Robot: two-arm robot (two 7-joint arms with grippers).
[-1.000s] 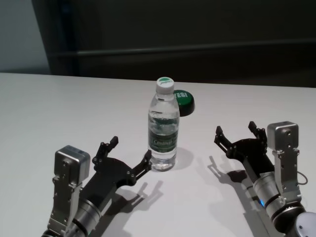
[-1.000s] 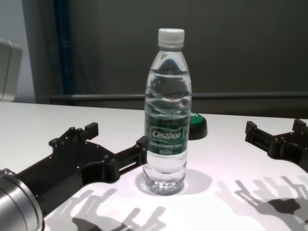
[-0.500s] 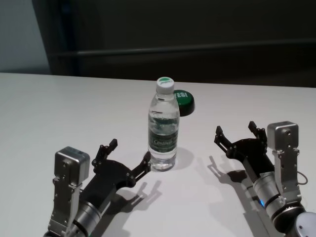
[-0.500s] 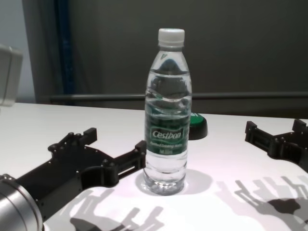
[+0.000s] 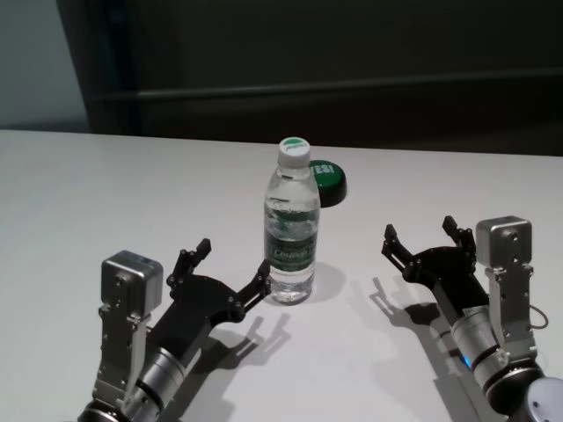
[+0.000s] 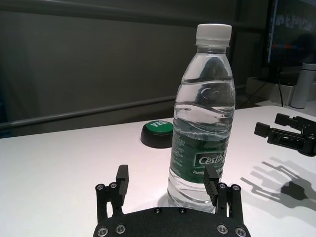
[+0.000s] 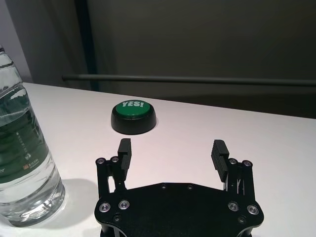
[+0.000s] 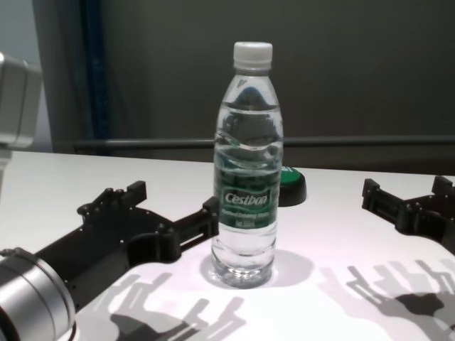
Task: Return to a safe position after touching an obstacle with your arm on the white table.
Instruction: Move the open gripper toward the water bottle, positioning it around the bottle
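The left gripper [image 5: 230,274], in the lower left of the head view with its jaws apart and empty, has one fingertip [image 8: 210,210] at or just beside the Cestbon water bottle [image 5: 291,233], so it is judged that it should be drawn back low and straight, away from the bottle, without any sideways sweep that could tip it. The bottle stands upright near the centre of the white desk [image 5: 106,189], clear, nearly full, with a white screw cap and green label, in front of a green "YES!" button [image 5: 327,179]. The right gripper [image 5: 431,244] rests at the lower right, jaws apart, well clear.
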